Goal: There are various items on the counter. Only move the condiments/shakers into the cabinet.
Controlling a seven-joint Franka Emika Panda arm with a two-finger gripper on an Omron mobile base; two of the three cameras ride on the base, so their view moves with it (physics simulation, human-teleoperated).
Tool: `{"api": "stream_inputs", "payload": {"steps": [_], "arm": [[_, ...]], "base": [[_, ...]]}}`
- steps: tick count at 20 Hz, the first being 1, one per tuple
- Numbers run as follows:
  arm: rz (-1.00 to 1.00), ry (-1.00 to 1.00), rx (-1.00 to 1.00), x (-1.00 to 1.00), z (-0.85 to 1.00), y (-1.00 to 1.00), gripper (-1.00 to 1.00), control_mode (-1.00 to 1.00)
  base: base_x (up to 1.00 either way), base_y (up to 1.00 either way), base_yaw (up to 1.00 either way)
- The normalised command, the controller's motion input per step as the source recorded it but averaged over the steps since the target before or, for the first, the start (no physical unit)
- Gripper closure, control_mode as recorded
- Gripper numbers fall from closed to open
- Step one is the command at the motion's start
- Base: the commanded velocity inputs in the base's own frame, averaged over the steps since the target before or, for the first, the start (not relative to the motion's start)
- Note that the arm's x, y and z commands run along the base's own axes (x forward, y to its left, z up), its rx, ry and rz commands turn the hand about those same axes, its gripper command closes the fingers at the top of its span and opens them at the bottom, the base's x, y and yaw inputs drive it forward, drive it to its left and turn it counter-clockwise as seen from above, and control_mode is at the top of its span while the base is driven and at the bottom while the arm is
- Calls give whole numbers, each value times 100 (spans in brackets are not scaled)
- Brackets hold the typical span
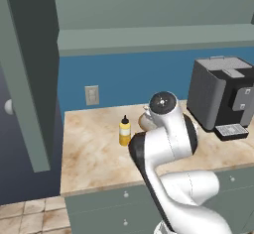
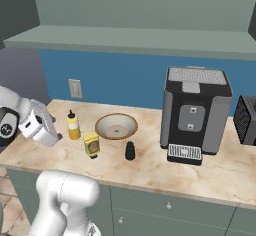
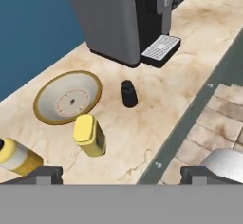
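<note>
My claw [image 3: 121,173] hangs spread wide and empty above the beige marbled stone counter [image 2: 210,172], near its left end. Taking the shallow round white bowl with a tan rim as my mark: the yellow squeeze bottle with black nozzle [image 2: 73,125] stands to its left, the plain yellow squarish bottle [image 2: 91,144] just in front-left, the small black shaker [image 2: 130,150] in front, and the big black coffee machine [image 2: 195,112] to its right. The grey-green wall cabinet's shelf [image 2: 135,37] runs above, bare.
</note>
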Motion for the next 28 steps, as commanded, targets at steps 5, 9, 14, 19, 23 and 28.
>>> {"api": "stream_inputs", "payload": {"steps": [5, 9, 14, 19, 23, 28], "arm": [[-7, -4, -2, 0, -3, 42, -100, -100], [0, 14, 10, 35, 0, -10, -100, -100], [4, 23, 24, 51, 0, -52, -100, -100], [1, 11, 2, 3, -7, -6, -100, -100], [3, 8, 0, 5, -13, 0, -100, -100], [10, 7, 0, 30, -10, -3, -100, -100]], "base": [[0, 0, 0], [0, 0, 0], [0, 0, 0], [0, 0, 0], [0, 0, 0], [0, 0, 0]]}}
